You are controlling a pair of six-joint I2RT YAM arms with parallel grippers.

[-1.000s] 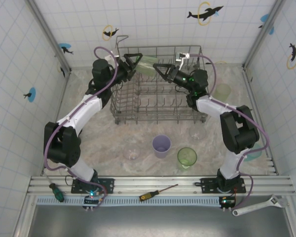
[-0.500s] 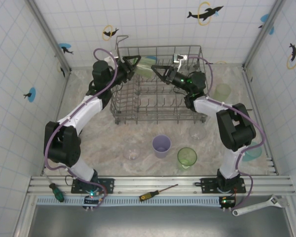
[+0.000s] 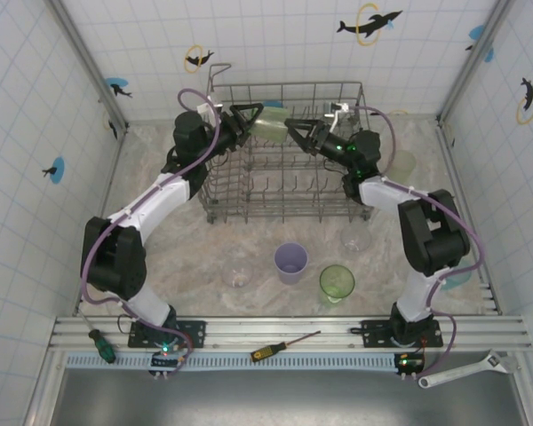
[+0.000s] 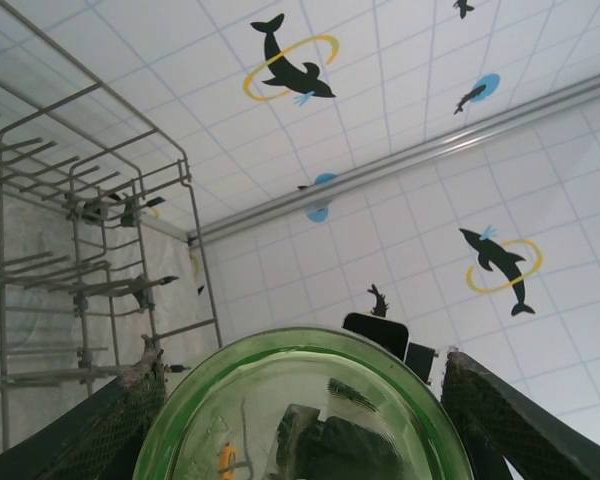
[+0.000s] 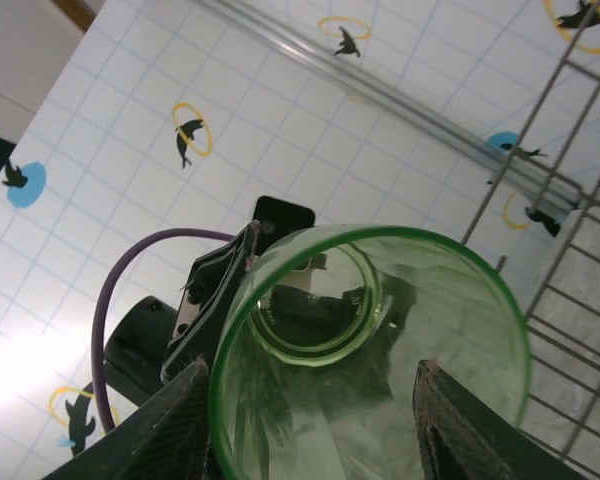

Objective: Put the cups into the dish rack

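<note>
A pale green cup [image 3: 272,130] hangs on its side above the back of the grey wire dish rack [image 3: 284,191]. My left gripper [image 3: 254,121] is shut on its base end; in the left wrist view the cup [image 4: 300,410] sits between the dark fingers [image 4: 90,435]. My right gripper [image 3: 297,133] is just off the cup's mouth on the right. In the right wrist view the open rim [image 5: 380,400] faces the camera. The right fingers [image 5: 170,430] stand apart beside it, open.
On the table in front of the rack stand a lavender cup [image 3: 290,262], a green cup [image 3: 336,284] and two clear cups [image 3: 237,274] [image 3: 355,238]. Another pale green cup [image 3: 401,164] stands right of the rack. A teal cup [image 3: 457,275] sits behind the right arm. Tools lie on the front rail [image 3: 284,344].
The left gripper has closed on the green cup over the rack's back. The right gripper has let go of the cup's mouth.
</note>
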